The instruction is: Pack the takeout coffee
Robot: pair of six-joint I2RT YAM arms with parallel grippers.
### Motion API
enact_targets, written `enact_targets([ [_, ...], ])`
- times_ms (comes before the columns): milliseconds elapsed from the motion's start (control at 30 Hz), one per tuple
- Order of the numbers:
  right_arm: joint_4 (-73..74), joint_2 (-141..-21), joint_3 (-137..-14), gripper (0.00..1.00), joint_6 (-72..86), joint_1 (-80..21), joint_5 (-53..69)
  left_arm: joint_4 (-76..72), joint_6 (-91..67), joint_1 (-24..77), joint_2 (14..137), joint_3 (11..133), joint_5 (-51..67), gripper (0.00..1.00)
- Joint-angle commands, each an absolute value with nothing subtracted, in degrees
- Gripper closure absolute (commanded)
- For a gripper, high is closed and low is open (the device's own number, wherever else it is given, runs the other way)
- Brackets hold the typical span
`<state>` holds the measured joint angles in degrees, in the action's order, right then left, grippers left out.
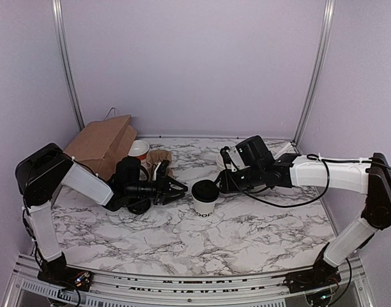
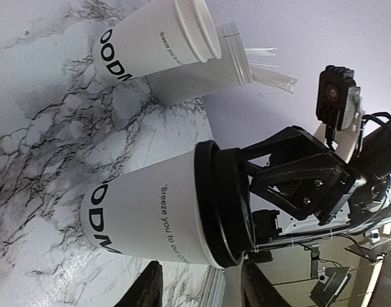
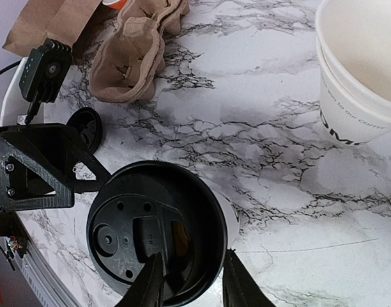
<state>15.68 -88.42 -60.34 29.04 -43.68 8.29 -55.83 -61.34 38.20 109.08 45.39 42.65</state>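
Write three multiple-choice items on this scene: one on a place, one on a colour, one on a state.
1. Where is the brown paper bag on the table?
A) far left
B) near right edge
C) dead centre

2. What colour is the lid on the lettered cup?
A) white
B) black
C) red

3. How does the lettered cup stand?
A) tipped on its side
B) upright, lid on top
C) upright, no lid

Answers:
1 A: the top view shows the bag by the far left corner.
2 B: the right wrist view looks down on a black lid.
3 B: the top view shows it upright with the lid covering its mouth.
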Motion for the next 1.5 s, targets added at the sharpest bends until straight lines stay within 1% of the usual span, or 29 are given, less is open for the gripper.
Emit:
enact_targets([
  [0, 17.21, -89.28, -63.41, 0.68, 28.03, -44.42, 6.66, -38.8, -51.46, 40.46, 105.83, 48.39, 37.93, 0.56],
  [467, 19.3, -89.66, -65.12, 0.66, 27.08, -45.59, 3.78, -29.6, -47.99, 41.85, 100.81, 51.02, 32.82, 0.54],
  [600, 19.94, -89.89, -65.51, 0.66, 26.88, -45.95, 2.55, -25.52, -46.74, 42.72, 100.22, 52.9, 31.55, 0.52],
  [967, 21.7, -90.69, -67.11, 0.65, 26.19, -47.19, 0.02, -8.51, -40.18, 44.7, 98.82, 60.75, 22.78, 0.5],
  [1200, 21.95, -91.41, -67.58, 0.65, 26.02, -47.44, -0.41, -4.7, -39.64, 45.25, 98.99, 62.61, 21.71, 0.5],
  [1467, 22.76, -91.93, -68.52, 0.65, 25.71, -47.68, -1.32, -4.05, -39.87, 45.95, 99.05, 64.59, 22.05, 0.49],
])
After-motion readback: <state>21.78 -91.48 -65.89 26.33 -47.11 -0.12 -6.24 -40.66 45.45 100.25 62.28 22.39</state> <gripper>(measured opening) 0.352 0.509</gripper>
